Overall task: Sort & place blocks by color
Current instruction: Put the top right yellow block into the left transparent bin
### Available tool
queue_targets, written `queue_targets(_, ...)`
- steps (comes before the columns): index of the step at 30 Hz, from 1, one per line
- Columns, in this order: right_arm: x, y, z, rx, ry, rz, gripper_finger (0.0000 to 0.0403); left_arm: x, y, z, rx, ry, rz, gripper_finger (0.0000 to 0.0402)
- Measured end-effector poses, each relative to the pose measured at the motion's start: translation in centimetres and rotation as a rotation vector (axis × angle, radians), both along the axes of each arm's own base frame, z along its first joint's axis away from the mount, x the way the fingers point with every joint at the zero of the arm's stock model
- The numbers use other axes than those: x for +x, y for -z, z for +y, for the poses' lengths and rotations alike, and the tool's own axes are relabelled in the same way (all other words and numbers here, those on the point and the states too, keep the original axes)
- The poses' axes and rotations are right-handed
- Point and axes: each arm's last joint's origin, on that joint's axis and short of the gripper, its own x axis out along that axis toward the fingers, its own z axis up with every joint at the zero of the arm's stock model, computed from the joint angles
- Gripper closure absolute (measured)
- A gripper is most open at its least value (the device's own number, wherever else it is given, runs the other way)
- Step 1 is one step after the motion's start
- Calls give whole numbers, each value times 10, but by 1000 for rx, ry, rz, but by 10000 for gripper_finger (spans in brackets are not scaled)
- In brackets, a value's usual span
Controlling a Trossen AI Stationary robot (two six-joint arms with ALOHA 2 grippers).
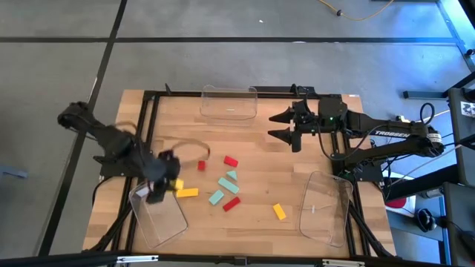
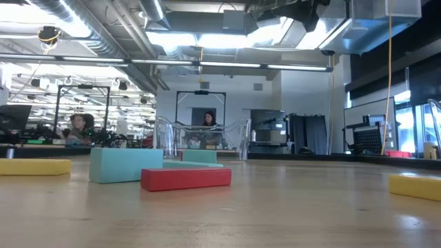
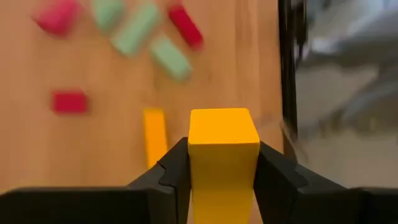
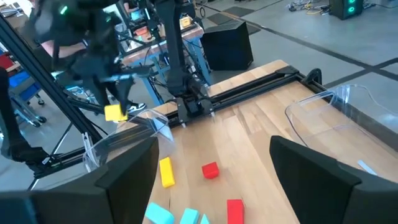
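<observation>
My left gripper (image 1: 165,185) is shut on a yellow block (image 3: 224,146) above the near-left of the table, beside the far rim of the left clear bin (image 1: 157,216). It also shows in the right wrist view (image 4: 114,112). On the table lie a yellow bar (image 1: 187,192), three mint blocks (image 1: 225,185), red blocks (image 1: 231,160) (image 1: 231,203) (image 1: 201,165) and another yellow block (image 1: 279,211). My right gripper (image 1: 286,126) is open and empty, up over the far right of the table. My left gripper pinches the yellow block by two opposite sides (image 3: 194,163) between its two fingers. The block's free end (image 3: 222,127) sticks out past the fingertips. The fingers come from above, pointing down. The block is lifted clear of the table.
A second clear bin (image 1: 228,102) stands at the far edge and a third (image 1: 325,208) at the near right. Black rails (image 1: 148,111) frame the table. In the low view, people sit in the room behind the table.
</observation>
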Motion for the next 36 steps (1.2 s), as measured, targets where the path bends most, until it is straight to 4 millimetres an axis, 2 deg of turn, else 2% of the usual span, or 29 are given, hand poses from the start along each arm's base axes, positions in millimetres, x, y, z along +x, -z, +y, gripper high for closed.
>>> queue_targets(3,0,0,0,-3,3,1,94,-5,17,-23,47,79,155,281)
queue_targets(7,0,1,-1,-7,22,7,94,-7,33,-47,94,178,251,281)
queue_targets(13,0,1,-1,-5,23,8,94,-9,51,-67,94,267,340,281)
queue_targets(18,0,1,-1,-4,25,8,94,-15,63,-69,109,311,379,281)
queue_targets(26,0,1,-1,3,26,8,94,-15,77,-68,146,430,348,281)
queue_targets(36,0,1,-1,11,28,11,94,-16,101,-58,200,509,379,281)
